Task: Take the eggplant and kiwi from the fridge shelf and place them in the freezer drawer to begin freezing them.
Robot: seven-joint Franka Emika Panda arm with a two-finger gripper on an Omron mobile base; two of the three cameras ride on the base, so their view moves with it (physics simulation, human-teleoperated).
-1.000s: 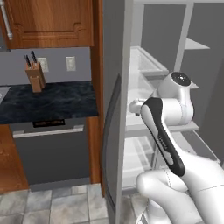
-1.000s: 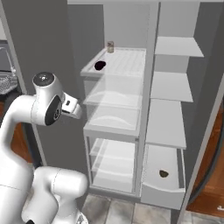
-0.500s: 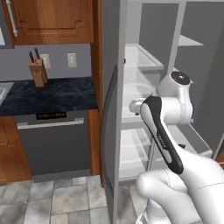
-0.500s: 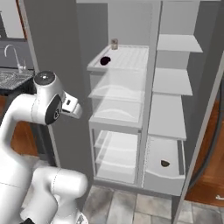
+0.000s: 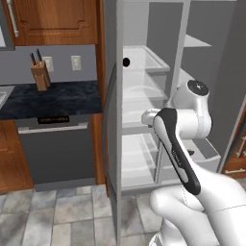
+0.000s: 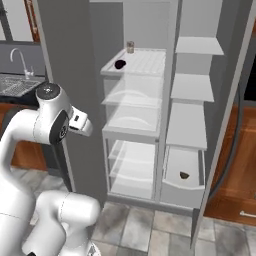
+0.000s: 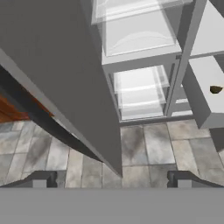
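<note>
The dark eggplant (image 6: pixel 120 64) lies near the front left of the ribbed translucent fridge shelf (image 6: pixel 147 62), at the top of the open fridge. It also shows as a dark blob (image 5: pixel 126 62) just past the door edge. The small brown kiwi (image 6: pixel 184 175) rests inside the pulled-out pale grey freezer drawer (image 6: pixel 182 189), low on the right. In the hand view the kiwi (image 7: pixel 215 89) sits in the drawer (image 7: pixel 197 98) at the far right. My gripper (image 7: pixel 112 179) is open and holds nothing, well back from the fridge, above the tiled floor.
A small tan jar (image 6: pixel 130 47) stands at the back of the fridge shelf. The grey fridge door (image 5: pixel 113 125) stands open to the left of the arm and crosses the hand view (image 7: pixel 57 74). Translucent bins (image 6: pixel 132 167) sit below, and narrow grey shelves (image 6: pixel 192 90) above the drawer.
The whole picture has shifted in both base views, so the base has moved in front of the fridge. The arm keeps its pose, the gripper stays open, and the eggplant and kiwi lie where they were.
</note>
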